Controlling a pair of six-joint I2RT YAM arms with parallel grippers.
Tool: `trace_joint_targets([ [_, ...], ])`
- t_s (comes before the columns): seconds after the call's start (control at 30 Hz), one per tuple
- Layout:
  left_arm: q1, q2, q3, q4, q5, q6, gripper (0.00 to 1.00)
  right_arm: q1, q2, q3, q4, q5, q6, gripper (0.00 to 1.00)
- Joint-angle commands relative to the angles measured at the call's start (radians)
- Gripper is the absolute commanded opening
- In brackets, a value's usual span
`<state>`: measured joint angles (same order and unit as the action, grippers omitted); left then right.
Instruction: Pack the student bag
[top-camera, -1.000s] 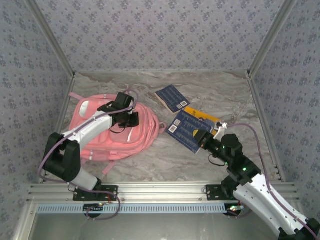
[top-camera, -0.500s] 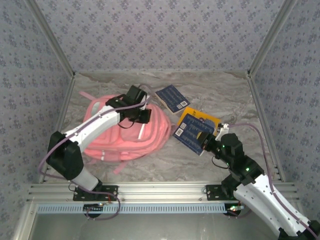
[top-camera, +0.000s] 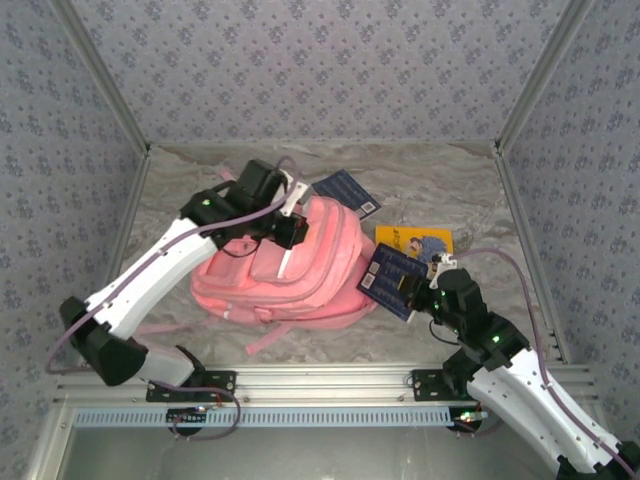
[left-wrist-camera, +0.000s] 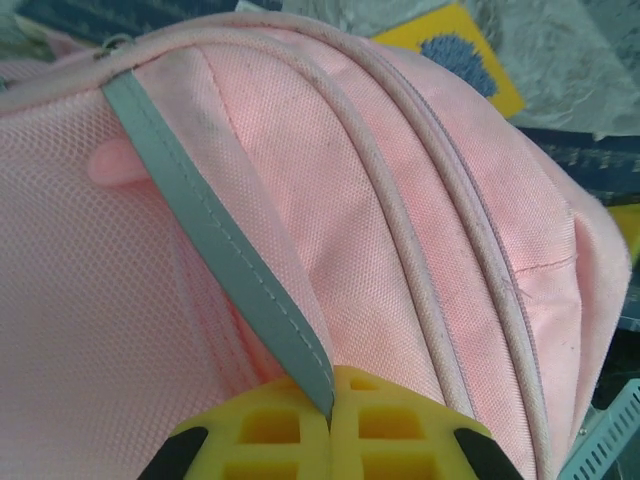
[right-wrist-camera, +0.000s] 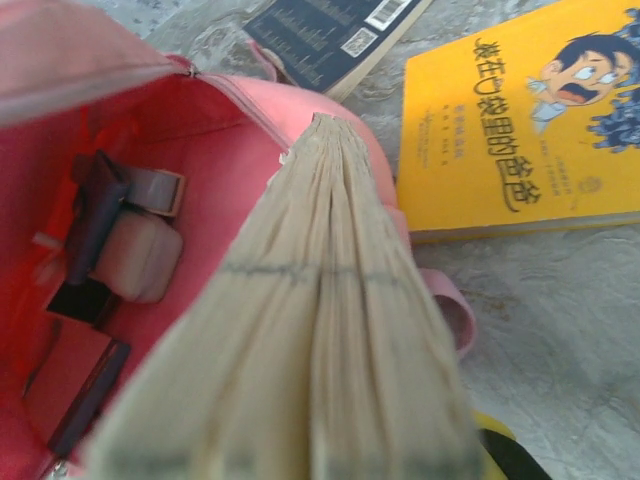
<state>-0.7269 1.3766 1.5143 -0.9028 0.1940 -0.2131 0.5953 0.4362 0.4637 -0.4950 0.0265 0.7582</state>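
The student bag (top-camera: 300, 275), a big pink backpack, lies mid-table with its top toward the right. My left gripper (top-camera: 290, 228) is shut on a grey trim strip (left-wrist-camera: 215, 250) of the bag's front, its yellow fingers (left-wrist-camera: 400, 435) pressed together. My right gripper (top-camera: 410, 285) is shut on a dark blue book (top-camera: 392, 278), held on edge just right of the bag. In the right wrist view the book's page edges (right-wrist-camera: 310, 330) point at the bag's open red inside (right-wrist-camera: 200, 130), where a small pinkish box (right-wrist-camera: 140, 255) lies.
A yellow book (top-camera: 415, 242) lies flat on the marble table (top-camera: 470, 190) right of the bag. Another dark blue book (top-camera: 345, 188) lies behind the bag's top. Patterned walls close in the back and both sides.
The left gripper has dragged the bag to the right and raised its front. The right gripper has kept hold of the blue book, now at the bag's opening.
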Motion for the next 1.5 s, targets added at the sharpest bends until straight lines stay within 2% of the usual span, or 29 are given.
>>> trace_joint_targets([
  [0.0,0.008,-0.086,0.079,0.016,0.04,0.11,0.0,0.02,-0.009,0.041,0.068,-0.069,-0.013,0.0],
  [0.2,0.054,-0.143,0.064,0.046,0.086,0.213,0.0,0.107,0.026,0.092,0.119,-0.091,-0.014,0.0],
  [0.47,0.159,-0.175,0.056,0.065,0.27,0.223,0.0,0.265,0.13,0.172,0.135,-0.026,-0.01,0.0],
  [0.6,0.199,-0.192,0.047,0.083,0.341,0.225,0.0,0.272,0.155,0.176,0.202,-0.037,0.103,0.0],
  [0.73,0.21,-0.186,0.045,0.094,0.415,0.223,0.0,0.272,0.183,0.135,0.359,-0.076,0.225,0.0],
  [1.0,0.215,-0.162,0.07,0.098,0.424,0.209,0.0,0.276,0.403,0.164,0.625,-0.154,0.396,0.0],
  [1.23,0.233,-0.16,0.08,0.111,0.428,0.19,0.0,0.318,0.594,0.227,0.676,-0.044,0.433,0.0],
  [1.47,0.242,-0.148,0.103,0.113,0.44,0.175,0.0,0.356,0.819,0.306,0.734,-0.01,0.45,0.0],
])
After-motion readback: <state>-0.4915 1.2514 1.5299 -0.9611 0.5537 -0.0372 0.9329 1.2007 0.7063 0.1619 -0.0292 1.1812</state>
